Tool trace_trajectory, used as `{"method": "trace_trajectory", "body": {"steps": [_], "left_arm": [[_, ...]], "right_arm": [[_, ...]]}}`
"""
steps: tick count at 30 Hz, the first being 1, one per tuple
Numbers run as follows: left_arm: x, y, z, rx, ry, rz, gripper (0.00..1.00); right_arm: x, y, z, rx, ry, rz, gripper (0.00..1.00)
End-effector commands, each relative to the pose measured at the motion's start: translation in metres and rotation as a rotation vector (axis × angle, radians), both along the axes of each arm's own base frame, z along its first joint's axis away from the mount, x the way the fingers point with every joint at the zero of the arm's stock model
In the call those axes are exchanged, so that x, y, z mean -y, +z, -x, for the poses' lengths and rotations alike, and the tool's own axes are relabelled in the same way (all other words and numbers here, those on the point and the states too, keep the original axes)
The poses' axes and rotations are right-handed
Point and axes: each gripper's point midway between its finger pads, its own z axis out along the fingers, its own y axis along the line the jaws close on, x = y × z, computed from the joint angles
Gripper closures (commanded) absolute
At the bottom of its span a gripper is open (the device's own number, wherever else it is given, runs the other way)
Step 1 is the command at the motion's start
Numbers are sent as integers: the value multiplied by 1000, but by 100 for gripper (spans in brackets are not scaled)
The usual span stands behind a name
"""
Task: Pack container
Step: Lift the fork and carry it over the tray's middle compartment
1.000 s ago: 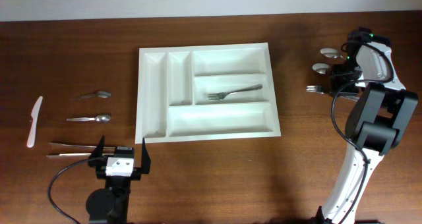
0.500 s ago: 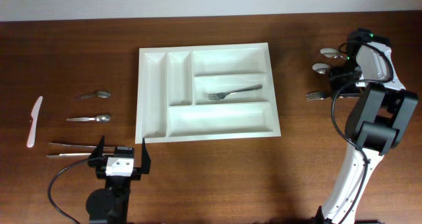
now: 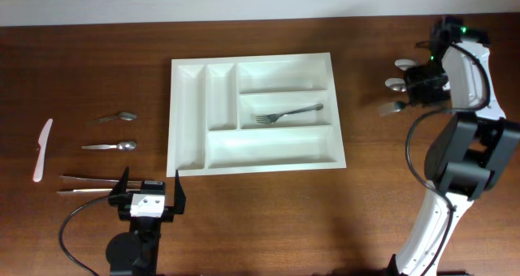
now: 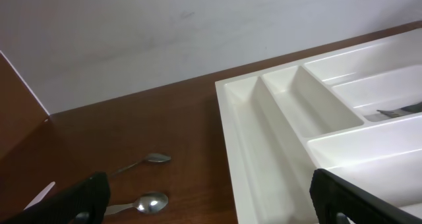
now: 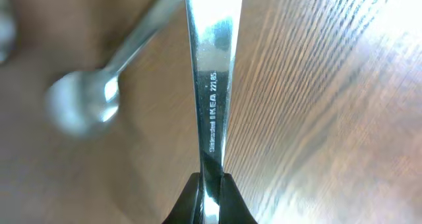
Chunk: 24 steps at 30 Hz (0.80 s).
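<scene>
Risen since a second ago, right gripper at 2 o'clock is clamped on slim steel fork, ready for carrying to large white plastic five-compartment container at table centre; left gripper gapes idle, 7 o'clock.

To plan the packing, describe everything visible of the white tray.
The container is a white rectangular tray, seemingly plastic, lying flat on the wooden table. Two narrow upright compartments stand left, three long horizontal ones right. A fork lies in the middle horizontal one; the others are empty.
</scene>
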Motion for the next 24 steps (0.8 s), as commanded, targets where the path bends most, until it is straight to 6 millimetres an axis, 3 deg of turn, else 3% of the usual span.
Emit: {"method": "trace_trajectory", "body": {"steps": [1, 11, 18, 24], "left_arm": [[-1, -1, 0, 1, 6, -12, 1], [-1, -1, 0, 1, 6, -12, 1], [-1, -1, 0, 1, 6, -12, 1], [-1, -1, 0, 1, 6, -12, 1]], "right_arm": [[-16, 50, -4, 91, 70, 28, 96], [-95, 94, 24, 77, 108, -33, 96], [-182, 97, 26, 85, 97, -162, 95], [-237, 99, 22, 129, 53, -195, 91]]}}
